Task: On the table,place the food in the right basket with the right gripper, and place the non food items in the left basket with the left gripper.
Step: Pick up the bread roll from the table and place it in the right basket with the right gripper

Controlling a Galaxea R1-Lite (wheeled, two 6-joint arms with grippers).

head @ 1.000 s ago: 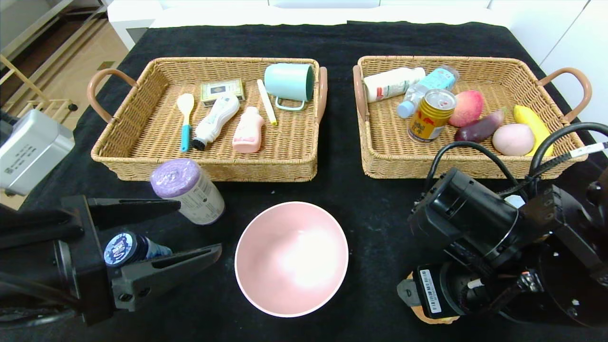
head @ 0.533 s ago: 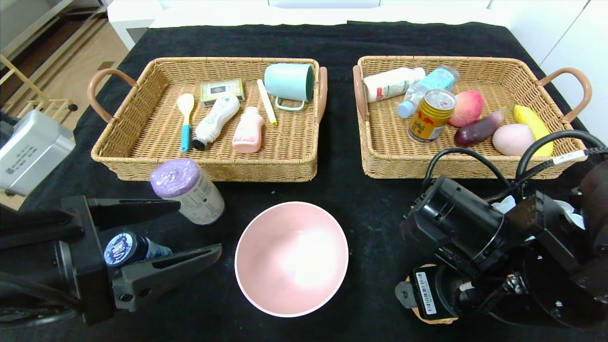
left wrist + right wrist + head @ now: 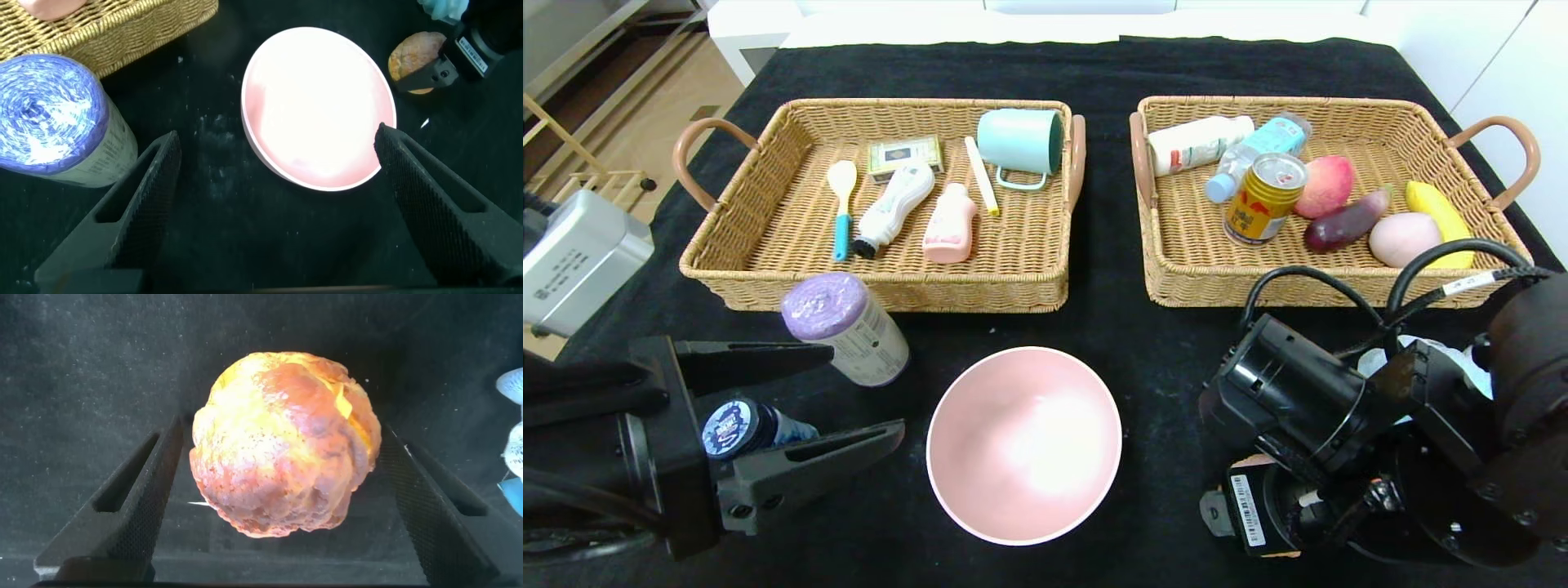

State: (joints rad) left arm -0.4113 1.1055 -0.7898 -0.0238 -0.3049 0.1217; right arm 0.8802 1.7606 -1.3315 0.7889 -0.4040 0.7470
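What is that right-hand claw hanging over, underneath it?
Under the right gripper, fingers spread wide, sits a round orange-brown bun on the black table. From the head camera the arm covers nearly all of it; a blue pouf edge shows beside.

Inside the left wicker basket (image 3: 768, 208) lie a mint mug (image 3: 1019, 143), a pink bottle (image 3: 950, 224), a small spoon (image 3: 840, 208), a white bottle (image 3: 894, 204), a flat box (image 3: 904, 156) and a white stick (image 3: 981, 186).

Glossy pink bowl (image 3: 1024, 445), woven wicker baskets (image 3: 874, 282)
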